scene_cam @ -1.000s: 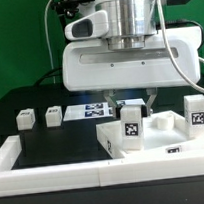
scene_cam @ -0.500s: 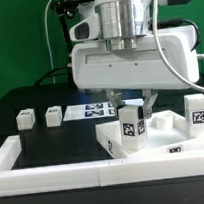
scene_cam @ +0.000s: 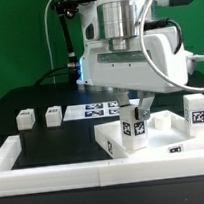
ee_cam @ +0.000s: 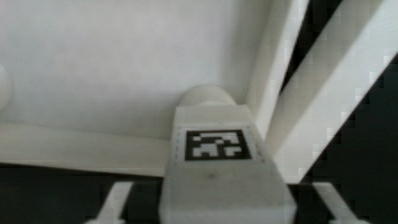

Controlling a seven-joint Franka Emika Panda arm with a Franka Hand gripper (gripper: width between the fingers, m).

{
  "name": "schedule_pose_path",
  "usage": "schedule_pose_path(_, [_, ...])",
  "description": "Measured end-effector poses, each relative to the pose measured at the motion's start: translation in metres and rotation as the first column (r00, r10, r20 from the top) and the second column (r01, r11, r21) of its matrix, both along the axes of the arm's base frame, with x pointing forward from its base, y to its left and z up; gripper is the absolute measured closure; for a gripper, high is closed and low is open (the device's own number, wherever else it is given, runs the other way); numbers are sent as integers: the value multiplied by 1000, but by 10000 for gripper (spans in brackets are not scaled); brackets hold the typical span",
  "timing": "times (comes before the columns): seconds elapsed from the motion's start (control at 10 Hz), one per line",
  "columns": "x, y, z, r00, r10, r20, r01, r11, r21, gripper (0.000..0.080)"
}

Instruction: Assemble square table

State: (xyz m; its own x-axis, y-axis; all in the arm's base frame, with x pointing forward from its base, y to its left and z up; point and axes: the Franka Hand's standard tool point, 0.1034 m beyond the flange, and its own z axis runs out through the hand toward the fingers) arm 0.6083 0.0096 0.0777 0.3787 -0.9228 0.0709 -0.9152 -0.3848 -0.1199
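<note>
1 leg block [scene_cam: 132,128] inside claw [scene_cam: 132,108]

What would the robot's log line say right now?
gripper: shut on leg block | leg block: upright at slab corner

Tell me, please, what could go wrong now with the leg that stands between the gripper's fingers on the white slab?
The leg stands near the slab's corner and its seat is hidden; if tilted, turning could jam it.
Whether the gripper truly clamps the leg is unclear, so it could slip.
A second leg stands close on the exterior view's right; the gripper's wide body might knock it.
</note>
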Motion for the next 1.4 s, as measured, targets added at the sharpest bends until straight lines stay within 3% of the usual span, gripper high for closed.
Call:
schedule_pose_path(0.2, [0,0,0,999,-38,2,38,999,11,508])
schedule_pose_path(0.4, [0,2,0,1000,31,-1,-31,1000,4,262])
schedule_pose_path(0.5, [0,3,0,997,77,-2,-77,997,-2,262])
schedule_pose_path(0.6, [0,3,0,981,193,-5,-193,981,-18,170])
schedule_pose_path(1.1, [1,5,0,779,626,-40,-627,776,-73,150])
schedule_pose_path(1.4, [1,4,1,565,821,-80,-824,558,-101,150])
